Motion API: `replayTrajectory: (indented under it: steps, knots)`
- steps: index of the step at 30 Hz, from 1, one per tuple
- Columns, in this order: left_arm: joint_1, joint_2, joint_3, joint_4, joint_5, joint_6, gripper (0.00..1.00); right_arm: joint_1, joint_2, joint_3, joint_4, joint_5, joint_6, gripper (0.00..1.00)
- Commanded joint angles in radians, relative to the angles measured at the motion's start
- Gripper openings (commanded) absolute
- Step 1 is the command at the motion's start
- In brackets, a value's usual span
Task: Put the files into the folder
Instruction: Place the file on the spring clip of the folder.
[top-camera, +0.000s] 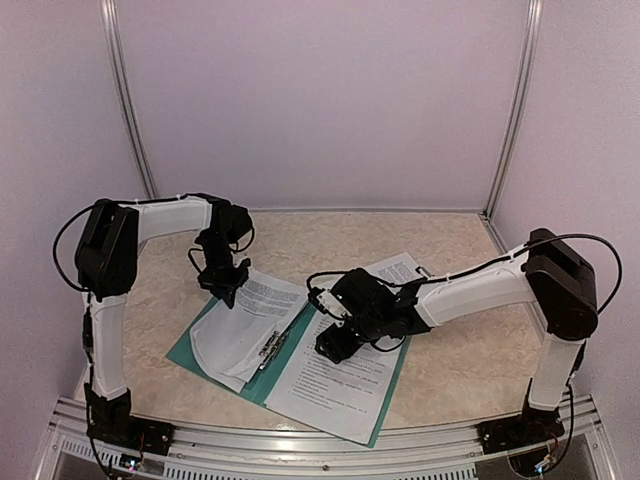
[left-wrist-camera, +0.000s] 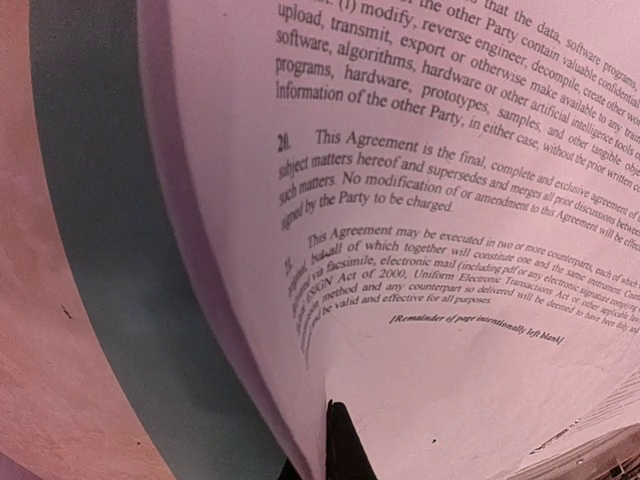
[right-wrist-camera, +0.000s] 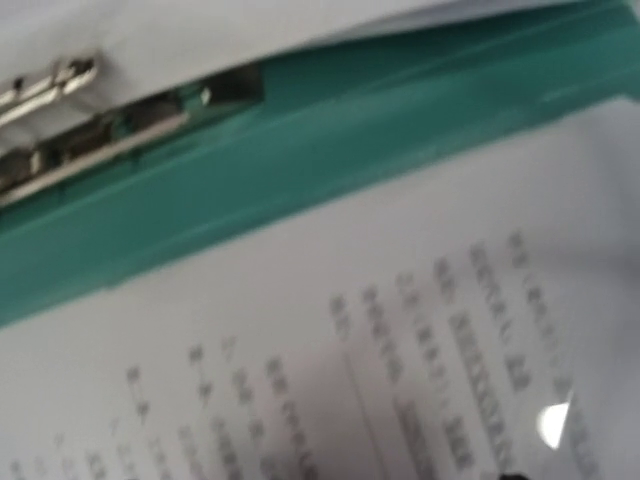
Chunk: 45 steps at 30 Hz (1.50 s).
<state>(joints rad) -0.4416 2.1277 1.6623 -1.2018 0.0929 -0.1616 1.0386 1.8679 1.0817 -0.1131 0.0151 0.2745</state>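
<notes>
1. Files (top-camera: 335, 385): white printed sheets lie inside the open folder (right-wrist-camera: 400, 110), flat on its right leaf. One sheet pokes out past the far edge.
2. Curled sheet (top-camera: 245, 320): lies on the left leaf, its left edge lifted and bowed. Legal agreement text is readable in the left wrist view.
3. Folder: teal, spread open mid-table and angled, with its left corner bare.
4. Silver clip (right-wrist-camera: 60, 120): sits at the spine, between the two paper piles.
5. Left gripper (top-camera: 228, 285): fingers pressed together, pinching the curled sheet's left edge.
6. Right gripper (top-camera: 335, 345): fingers spread, low over the right-leaf sheets. Cannot tell if it touches them.
7. Marbled beige table (top-camera: 450, 250) lies under everything.
</notes>
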Motion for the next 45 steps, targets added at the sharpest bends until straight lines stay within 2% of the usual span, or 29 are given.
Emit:
replayTrajectory:
  steps: [1,11,14,19,25,31,40,45]
  knots:
    - [-0.009,0.019,-0.017,0.025,0.062,-0.083,0.0,0.01,-0.054,-0.007,-0.072,0.056,0.001,0.75]
    - [-0.043,-0.001,-0.103,0.147,0.19,-0.226,0.0,-0.048,-0.149,-0.088,-0.1,-0.003,0.041,0.75]
    - [-0.048,0.007,-0.117,0.176,0.222,-0.257,0.0,-0.051,-0.175,-0.1,-0.146,0.021,0.042,0.76]
    - [-0.049,0.004,-0.133,0.195,0.222,-0.287,0.0,-0.093,-0.245,-0.161,-0.244,0.059,0.131,0.76]
    - [-0.063,-0.029,-0.187,0.239,0.231,-0.312,0.0,-0.112,-0.32,-0.304,-0.228,0.025,0.237,0.75]
    - [-0.065,-0.056,-0.198,0.232,0.212,-0.299,0.0,-0.131,-0.288,-0.356,-0.209,0.039,0.249,0.74]
    - [-0.072,-0.091,-0.195,0.221,0.204,-0.292,0.0,-0.136,-0.16,-0.266,-0.381,0.272,0.151,0.71]
    - [-0.081,-0.093,-0.194,0.225,0.21,-0.287,0.0,-0.173,-0.143,-0.246,-0.402,0.316,0.106,0.69]
